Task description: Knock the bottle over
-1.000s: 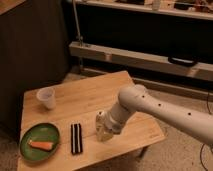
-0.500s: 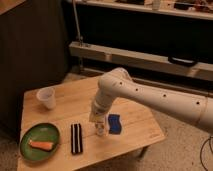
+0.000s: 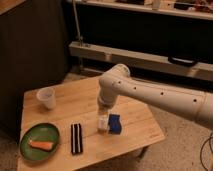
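Seven things counted on and over one wooden table (image 3: 135, 137).

One bottle (image 3: 103, 123) stands near the middle, one gripper (image 3: 103, 112) just above it, and one blue block (image 3: 115, 124) just right of it. One translucent cup (image 3: 46, 98) sits far left. One green plate (image 3: 29, 135) lies near left, carrying one orange piece (image 3: 41, 145); one black bar with white striping lies right of the plate.
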{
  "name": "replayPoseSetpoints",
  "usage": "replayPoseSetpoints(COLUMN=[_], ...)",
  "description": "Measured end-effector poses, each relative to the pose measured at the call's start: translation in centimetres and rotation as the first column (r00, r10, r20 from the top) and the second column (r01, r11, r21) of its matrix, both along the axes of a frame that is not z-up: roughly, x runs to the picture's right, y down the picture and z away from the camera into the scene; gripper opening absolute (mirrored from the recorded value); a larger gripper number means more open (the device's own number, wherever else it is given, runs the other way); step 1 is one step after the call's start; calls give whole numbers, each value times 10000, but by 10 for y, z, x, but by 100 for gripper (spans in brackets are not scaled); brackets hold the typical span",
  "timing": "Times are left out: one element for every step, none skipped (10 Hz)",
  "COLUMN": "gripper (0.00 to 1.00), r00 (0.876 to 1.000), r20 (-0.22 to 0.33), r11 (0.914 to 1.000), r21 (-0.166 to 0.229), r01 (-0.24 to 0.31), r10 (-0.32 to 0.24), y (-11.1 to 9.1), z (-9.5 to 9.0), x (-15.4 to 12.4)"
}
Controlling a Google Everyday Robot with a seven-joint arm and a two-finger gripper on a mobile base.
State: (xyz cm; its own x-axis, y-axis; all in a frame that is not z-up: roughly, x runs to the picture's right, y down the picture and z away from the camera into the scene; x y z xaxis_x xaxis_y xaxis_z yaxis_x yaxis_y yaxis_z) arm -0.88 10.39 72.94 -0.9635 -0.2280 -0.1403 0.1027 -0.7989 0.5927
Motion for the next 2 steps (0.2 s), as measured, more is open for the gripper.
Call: replayPoseSetpoints(gripper=[4,5], r00=[10000,10000], r20=[35,53], r11=[10000,10000], r21=[-5,-7], r01=[17,29], r10=[-17,-28], y=[0,0], z=[0,0], x=[-2,-3])
